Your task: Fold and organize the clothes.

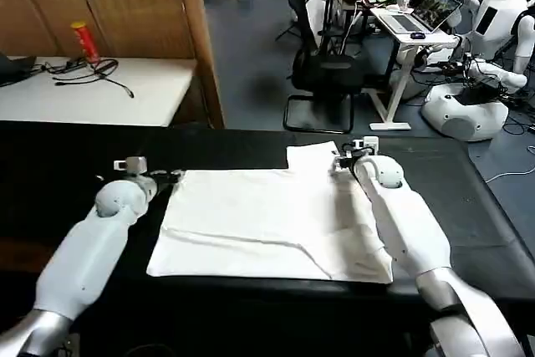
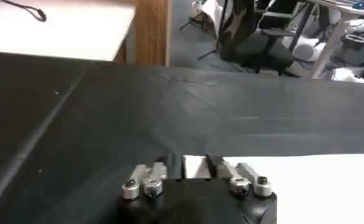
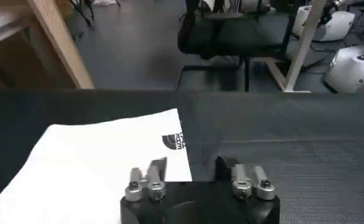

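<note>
The white T-shirt (image 1: 259,219) lies partly folded on the black table (image 1: 58,165), with one flap sticking out at its far right. My left gripper (image 1: 174,177) is at the shirt's far left corner. In the left wrist view, this gripper (image 2: 195,165) has its fingers a narrow gap apart, with the white corner (image 2: 195,163) between them. My right gripper (image 1: 341,162) is low at the far right flap. In the right wrist view, this gripper (image 3: 192,169) is wide open across the flap's edge, just short of the small black logo (image 3: 173,141).
Behind the black table, a white desk (image 1: 100,94) at the back left holds a red can (image 1: 84,42) and cables. A black office chair (image 1: 326,73) stands behind the middle, and other robots (image 1: 468,106) at the back right. Bare black tabletop lies to both sides of the shirt.
</note>
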Controlling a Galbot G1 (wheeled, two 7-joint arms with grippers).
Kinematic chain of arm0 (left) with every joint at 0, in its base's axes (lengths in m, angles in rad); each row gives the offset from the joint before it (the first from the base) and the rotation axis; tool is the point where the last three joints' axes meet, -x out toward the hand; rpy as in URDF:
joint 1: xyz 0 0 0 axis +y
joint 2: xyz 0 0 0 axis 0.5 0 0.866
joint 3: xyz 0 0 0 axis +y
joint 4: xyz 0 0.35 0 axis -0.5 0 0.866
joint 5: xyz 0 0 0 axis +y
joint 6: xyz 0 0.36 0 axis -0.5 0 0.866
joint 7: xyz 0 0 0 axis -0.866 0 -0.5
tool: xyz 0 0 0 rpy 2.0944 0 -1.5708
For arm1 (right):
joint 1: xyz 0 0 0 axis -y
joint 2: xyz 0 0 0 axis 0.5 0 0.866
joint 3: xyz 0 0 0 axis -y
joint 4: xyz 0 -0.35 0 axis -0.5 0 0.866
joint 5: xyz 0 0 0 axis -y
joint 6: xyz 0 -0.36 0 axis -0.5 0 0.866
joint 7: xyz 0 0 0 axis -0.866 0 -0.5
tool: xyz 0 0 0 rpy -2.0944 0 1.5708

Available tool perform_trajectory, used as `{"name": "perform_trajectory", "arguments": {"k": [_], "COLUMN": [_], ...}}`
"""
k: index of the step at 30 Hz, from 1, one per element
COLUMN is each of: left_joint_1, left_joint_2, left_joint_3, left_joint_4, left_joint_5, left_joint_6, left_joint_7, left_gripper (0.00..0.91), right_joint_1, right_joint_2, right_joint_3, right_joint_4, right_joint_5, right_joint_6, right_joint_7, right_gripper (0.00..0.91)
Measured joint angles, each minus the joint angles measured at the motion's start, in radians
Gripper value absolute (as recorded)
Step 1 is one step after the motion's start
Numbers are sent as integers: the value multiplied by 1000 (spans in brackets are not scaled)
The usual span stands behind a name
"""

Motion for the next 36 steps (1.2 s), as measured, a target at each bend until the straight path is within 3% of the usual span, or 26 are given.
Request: {"name": "perform_trajectory", "arguments": {"k": [8, 16, 23, 33, 36], "left_joint_1": [5, 36, 101, 303, 369], "left_joint_2": [5, 26, 68, 145, 171], "left_joint_3": [-2, -33, -92, -193, -223], "left_joint_4": [-21, -81, -189, -450, -513], "left_joint_5": [0, -9, -46, -68, -72], "left_joint_6": [-5, -13, -14, -1, 4], "left_joint_7": [6, -4, -29, -42, -46], "left_gripper": [0, 0, 0, 0, 0], "right_joint_1": [-22, -67, -145, -347, -415], "right_joint_2": [-17, -67, -140, -270, -310], "right_joint_3": [12, 56, 88, 121, 137], "right_joint_4": [47, 171, 339, 619, 698], "right_joint_5": [6, 40, 93, 102, 110], "right_joint_6": [56, 102, 79, -44, -48], "right_joint_7": [-28, -42, -37, 13, 21], "right_gripper": [0, 0, 0, 0, 0]}}
